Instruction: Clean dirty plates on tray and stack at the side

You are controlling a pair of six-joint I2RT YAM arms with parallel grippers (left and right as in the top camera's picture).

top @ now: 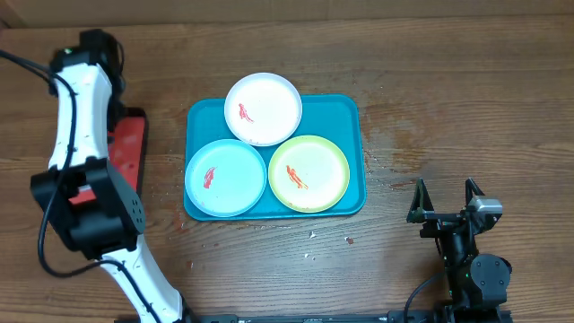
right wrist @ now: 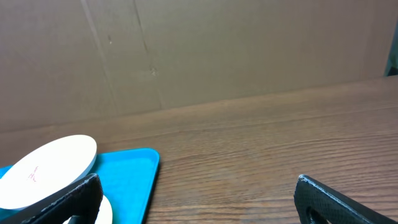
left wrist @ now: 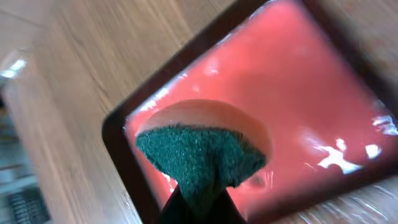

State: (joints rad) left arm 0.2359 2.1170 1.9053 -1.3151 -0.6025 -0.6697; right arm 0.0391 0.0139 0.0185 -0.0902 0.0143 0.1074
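here, three dirty plates sat on the teal tray (top: 345, 117): the white plate (top: 263, 109) at the far edge, overlapping the rim, the light blue plate (top: 225, 177) and the yellow-green plate (top: 309, 172) side by side nearer the robot, each bearing a red-orange smear. the left gripper (left wrist: 198, 205) pinched a green sponge (left wrist: 199, 155) above the red tray (left wrist: 298, 93). the right gripper (top: 444, 199) stood with fingers spread wide, near the teal tray's right side but apart from it.
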